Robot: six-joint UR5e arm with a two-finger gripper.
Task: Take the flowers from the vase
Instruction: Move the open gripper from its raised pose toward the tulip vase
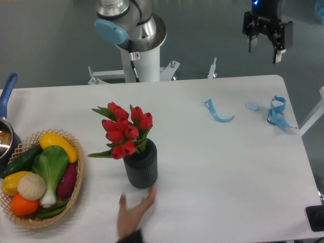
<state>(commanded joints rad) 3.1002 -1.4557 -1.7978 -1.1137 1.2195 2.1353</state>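
Well, the gripper [265,44] hangs high at the far right, past the table's far edge, its two fingers set apart with nothing between them. It is well apart from the flowers [124,130], which stand in the vase [140,168] left of the table's middle and toward the near side. The red buds and green leaves spread wider than the vase's dark ribbed body, one leaf reaching left toward the wicker basket [75,190]. That basket, piled with vegetables, sits at the near left corner, close to the table's left edge, with open white surface between it and the vase. Behind it, at the left edge, a blue-handled pot [7,96] shows only in part.

A person's hand [132,212] lies on the table just in front of the vase, fingertips close to its base; I cannot tell whether they touch it. To the right of the vase, bare table [228,177] runs out to the right edge. Blue ribbon scraps [276,112] lie at the far right corner.
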